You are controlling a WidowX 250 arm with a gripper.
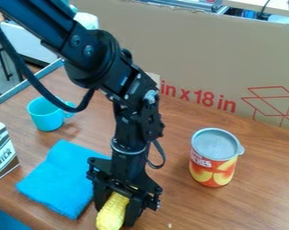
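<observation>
In the camera view, the black two-finger hand point(114, 216) hangs down near the bottom edge, with the arm slanting in from the upper left. It is closed on a yellow, bumpy corn cob point(112, 213): one black finger lies along each side of the cob, and both look to be in contact with it. The gap between them is about as wide as the cob.

The corn lies directly below the palm. Its long axis runs from between the fingers, at the upper right, down and slightly left towards the bottom edge, so it points roughly along the fingers rather than across them. Whether its lower end touches the brown wooden tabletop point(186, 209) cannot be told.

Just left of the hand, a folded bright blue cloth point(58, 182) lies flat. Farther left stands a white and dark boxy carton point(3, 152), and beyond the cloth is an upright turquoise cup point(45, 116), its handle facing right. Well apart on the hand's right, an orange-red and yellow can with a grey lid point(212, 161) stands upright. A brown cardboard panel point(194, 58) rises behind.
</observation>
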